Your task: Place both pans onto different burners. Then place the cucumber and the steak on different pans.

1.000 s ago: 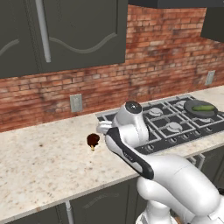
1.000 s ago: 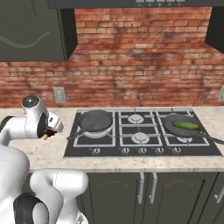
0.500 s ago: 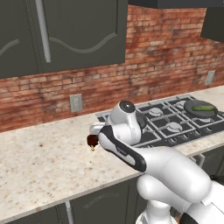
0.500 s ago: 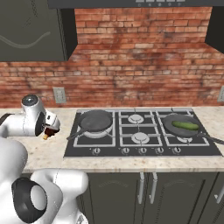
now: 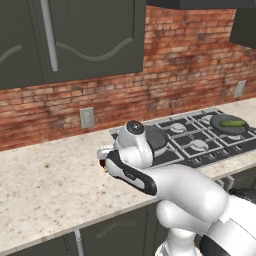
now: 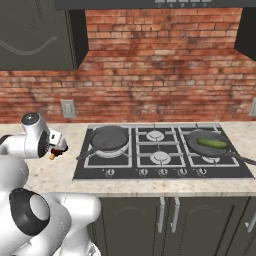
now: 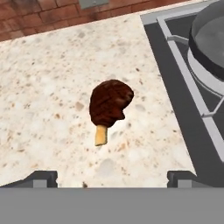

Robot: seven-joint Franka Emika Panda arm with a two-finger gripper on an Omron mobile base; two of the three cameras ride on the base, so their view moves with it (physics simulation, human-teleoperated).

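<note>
The steak, dark reddish-brown with a pale bone end, lies on the speckled counter left of the cooktop. My gripper hovers just above it, open, with one fingertip on each side and nothing between them. In the right base view the hand hangs over the steak. One pan sits bare on the left burner, and its rim shows in the hand view. The other pan sits on the right burner and holds the green cucumber. That pan appears at the far right of the left base view.
Two middle burners stand bare. A wall socket sits on the brick wall behind the counter. Dark cupboards hang overhead. The stone counter stretches left of the steak to its front edge.
My hand has shifted left and settled over the steak. The jaws stayed wide. Both pans, the cucumber and the steak have not moved.
</note>
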